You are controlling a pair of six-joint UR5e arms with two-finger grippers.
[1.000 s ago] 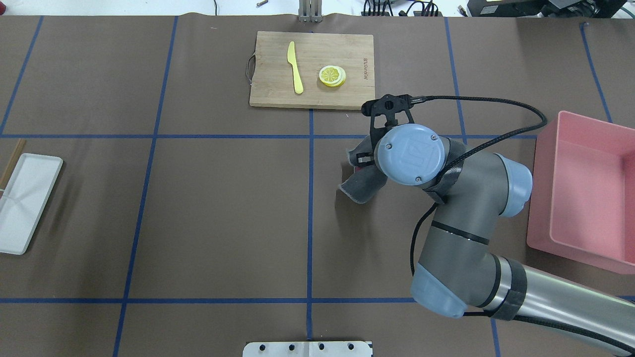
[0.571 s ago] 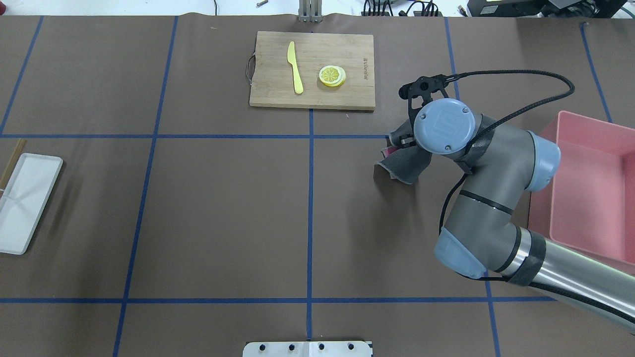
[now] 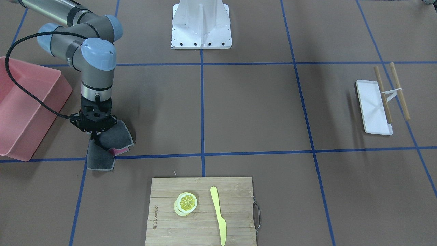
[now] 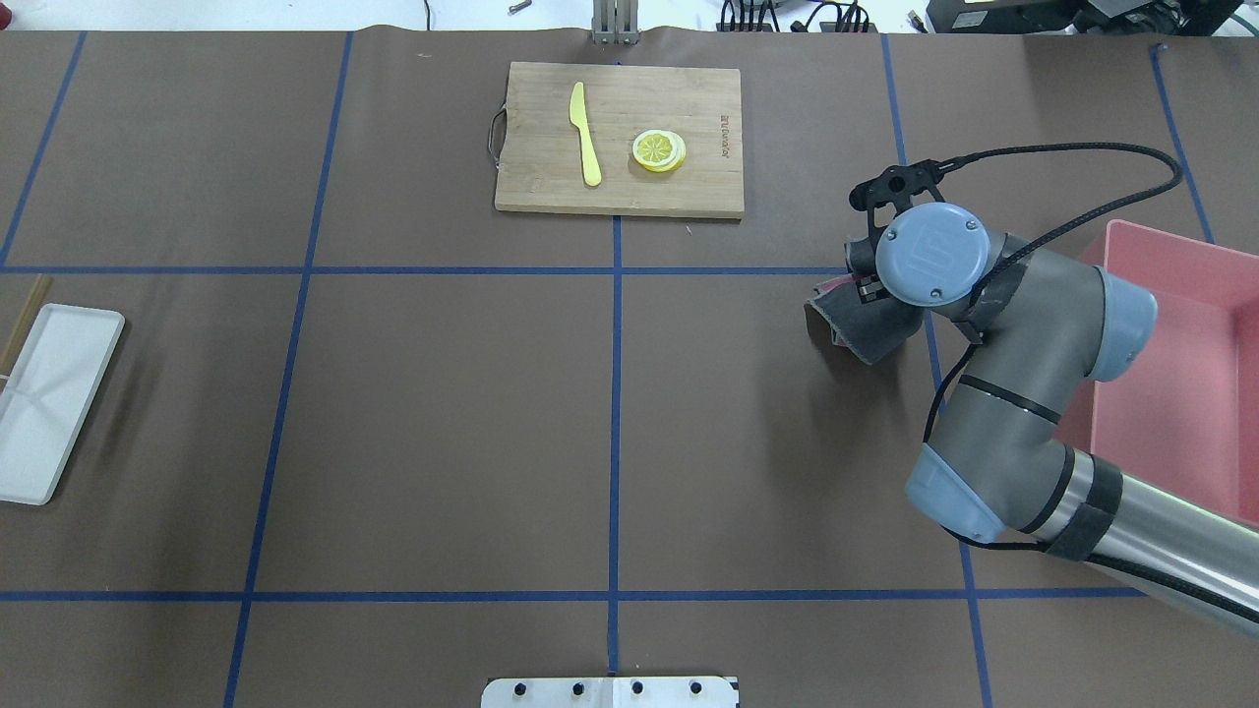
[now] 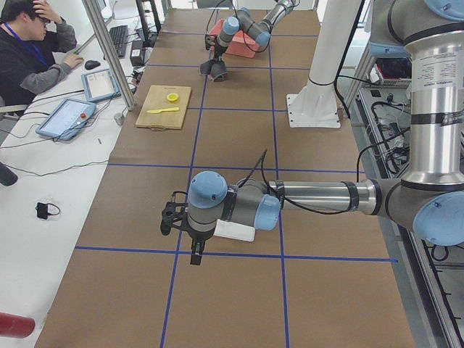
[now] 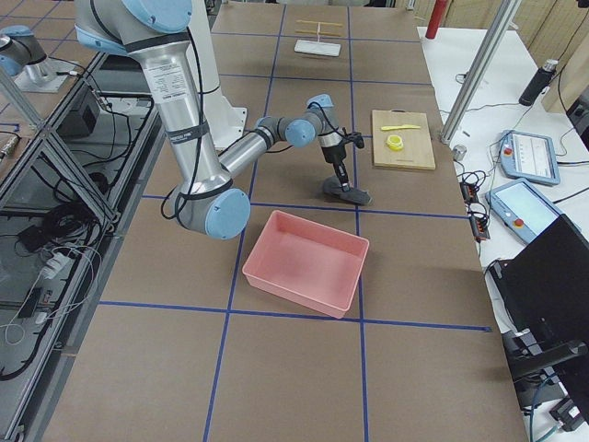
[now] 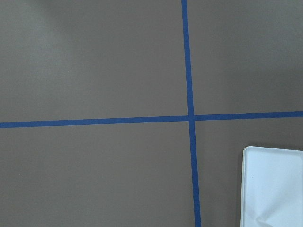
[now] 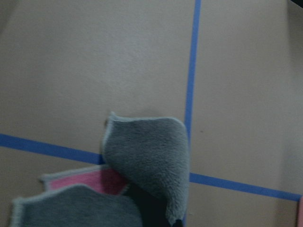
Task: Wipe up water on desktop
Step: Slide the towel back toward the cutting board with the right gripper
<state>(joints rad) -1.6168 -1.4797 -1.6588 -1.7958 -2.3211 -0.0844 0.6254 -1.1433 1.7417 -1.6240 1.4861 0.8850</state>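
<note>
Grey cloth (image 3: 101, 162) pinched in right gripper (image 3: 98, 139), lower edge on desktop (image 3: 256, 109) across a blue tape line (image 3: 153, 155), near pink bin (image 3: 20, 112). Left gripper (image 5: 194, 254) above desktop; open or closed, cannot tell.

A long white bench (image 5: 51, 254) runs beside the brown-papered desk (image 5: 232, 138). On the bench lie a keyboard (image 5: 118, 40) and two tablet-like pendants (image 5: 67, 118). A person (image 5: 29, 58) sits at it, one hand on his head. An aluminium post (image 5: 109, 51) rises at the bench's edge. A dark bottle (image 6: 537, 85) stands on the bench, and a black monitor (image 6: 557, 276) sits past one end. Tan slatted panels (image 6: 543, 23) stand behind the bench. Across the desk from it, a metal-framed rack (image 6: 55, 138) holds coiled wiring (image 6: 57, 219). The light is even, with soft shadows.
</note>
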